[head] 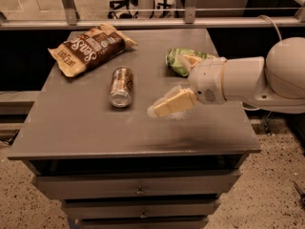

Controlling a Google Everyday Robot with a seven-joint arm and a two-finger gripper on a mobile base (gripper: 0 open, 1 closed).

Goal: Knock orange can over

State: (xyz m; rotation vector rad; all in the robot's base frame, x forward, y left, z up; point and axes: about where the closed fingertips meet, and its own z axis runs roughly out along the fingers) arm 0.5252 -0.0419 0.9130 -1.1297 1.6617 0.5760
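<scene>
The orange can [121, 86] lies on its side on the grey table [86, 128], left of centre, with its silver top facing the front edge. My gripper [172, 86] hovers low over the table to the right of the can, apart from it. It is open and empty. One cream finger [174, 104] points toward the front left, and the other finger [192, 59] shows in front of the green bag. The white arm [248, 78] comes in from the right.
A brown snack bag [90, 46] lies at the back left of the table. A green snack bag [178, 61] lies at the back right, partly behind my gripper. Drawers [138, 190] sit below the tabletop. A railing [143, 23] runs behind the table.
</scene>
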